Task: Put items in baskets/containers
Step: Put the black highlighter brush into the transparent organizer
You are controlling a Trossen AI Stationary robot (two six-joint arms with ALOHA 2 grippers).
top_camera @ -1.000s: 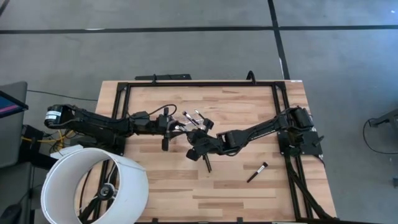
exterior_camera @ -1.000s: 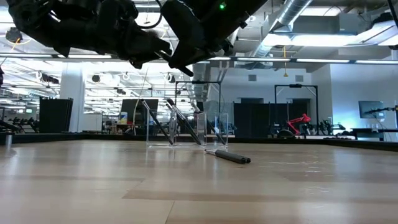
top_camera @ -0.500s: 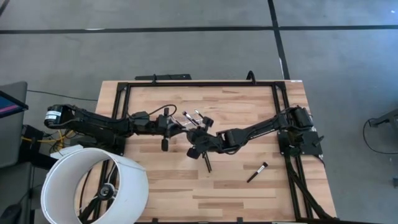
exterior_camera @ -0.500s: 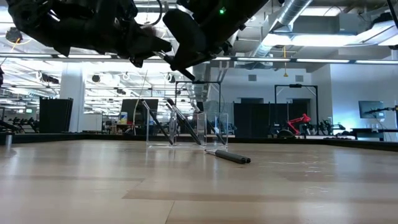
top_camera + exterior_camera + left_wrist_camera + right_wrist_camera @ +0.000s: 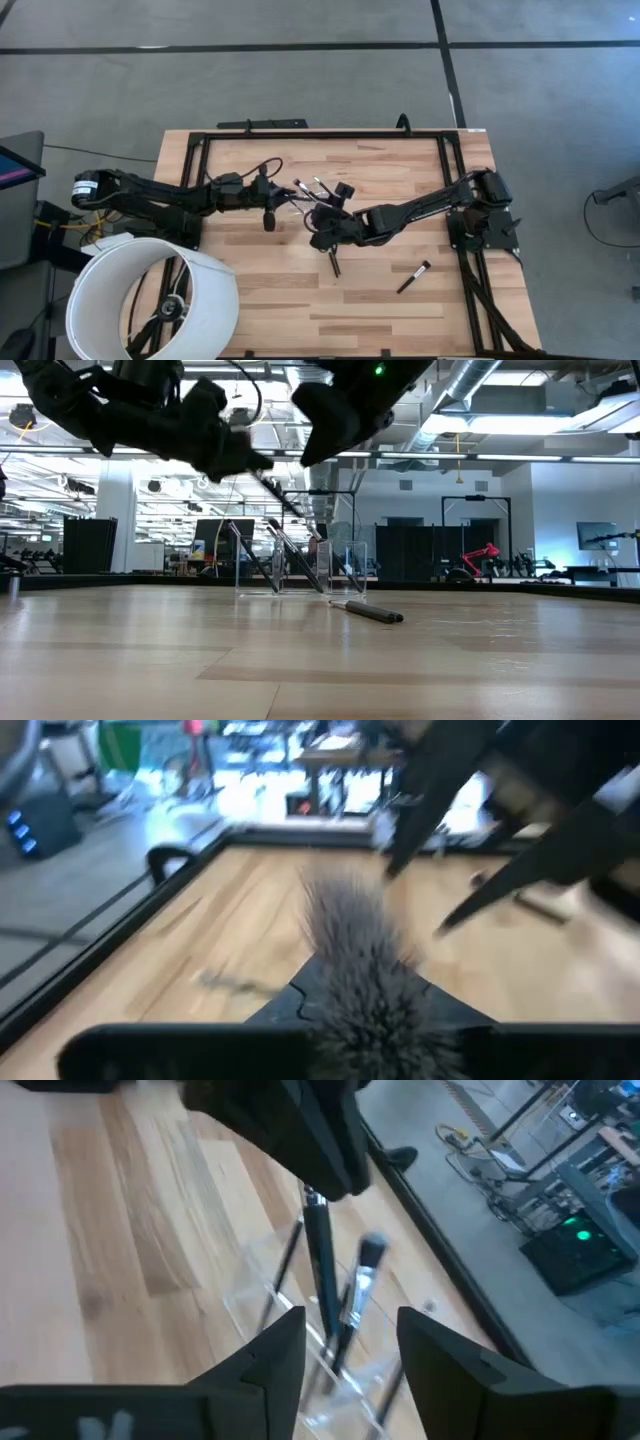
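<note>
Above the clear tray (image 5: 330, 1365), left gripper (image 5: 283, 197) has its jaws pinching a fluffy makeup brush (image 5: 365, 985), right gripper (image 5: 345, 1340) hangs with jaws spread; one more brush lies on the surface (image 5: 400, 310).

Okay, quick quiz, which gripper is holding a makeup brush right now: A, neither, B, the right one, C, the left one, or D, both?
C: the left gripper is shut on a makeup brush, its fluffy head showing between the fingers in the left wrist view, while the right gripper stands open above the clear holder.
</note>
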